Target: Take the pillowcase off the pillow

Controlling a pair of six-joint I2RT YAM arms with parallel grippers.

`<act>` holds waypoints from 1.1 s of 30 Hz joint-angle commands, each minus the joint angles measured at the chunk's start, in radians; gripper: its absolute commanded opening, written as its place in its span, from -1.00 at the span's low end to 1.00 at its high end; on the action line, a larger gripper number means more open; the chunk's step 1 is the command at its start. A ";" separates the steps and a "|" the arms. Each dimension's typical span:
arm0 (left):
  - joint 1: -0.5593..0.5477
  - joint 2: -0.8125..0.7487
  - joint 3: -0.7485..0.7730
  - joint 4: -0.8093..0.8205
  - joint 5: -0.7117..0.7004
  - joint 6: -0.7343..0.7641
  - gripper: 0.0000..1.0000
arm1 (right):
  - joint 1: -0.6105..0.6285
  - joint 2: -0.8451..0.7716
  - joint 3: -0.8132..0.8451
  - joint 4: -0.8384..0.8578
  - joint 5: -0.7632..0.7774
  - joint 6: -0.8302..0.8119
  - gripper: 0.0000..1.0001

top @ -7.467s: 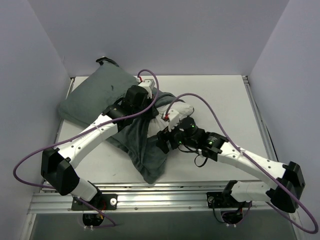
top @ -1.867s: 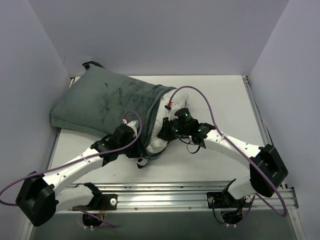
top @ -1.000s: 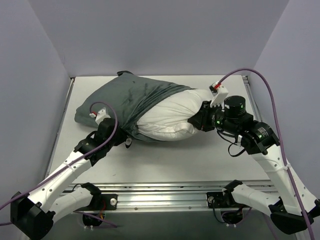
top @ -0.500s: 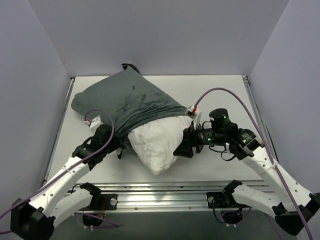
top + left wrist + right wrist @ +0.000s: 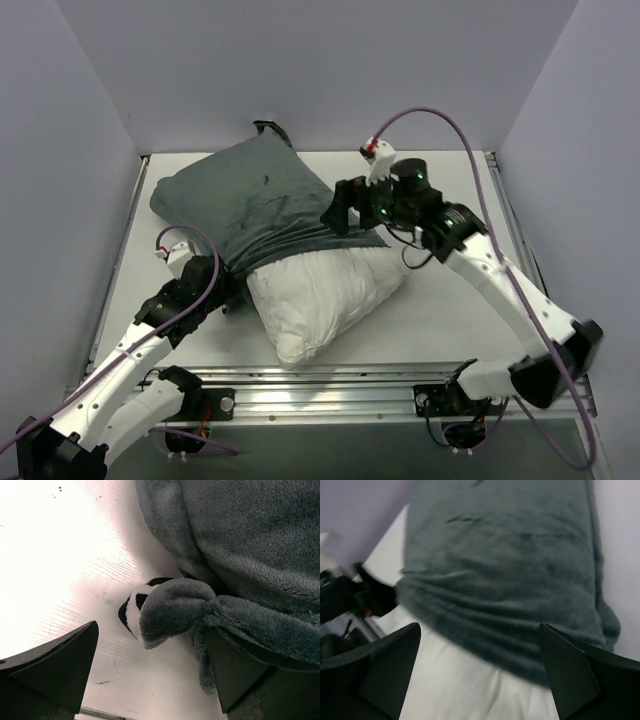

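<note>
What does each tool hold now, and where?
Nothing is held. The left tool and right tool are open; a pillowcase fold lies loose inside the left.

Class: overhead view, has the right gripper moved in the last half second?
Yes: the right gripper moved away from the near rail, toward the back wall.

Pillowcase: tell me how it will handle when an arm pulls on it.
The pillowcase will probably be floppy: its corner bunches into soft folds between the open fingers of the left gripper. Its plush pile likely grips rather than slips. It looks light, but the pillow, partly inside, would probably drag along.
</note>
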 commanded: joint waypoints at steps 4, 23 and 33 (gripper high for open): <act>0.013 0.062 0.067 0.109 0.031 0.055 0.88 | 0.028 0.265 -0.067 0.138 0.113 0.045 0.88; 0.013 0.662 0.489 0.525 0.370 0.276 0.88 | 0.536 0.038 -0.350 0.193 0.429 0.227 0.63; 0.123 0.651 0.756 0.386 0.300 0.299 0.88 | 0.238 0.133 -0.411 0.391 0.509 0.240 0.63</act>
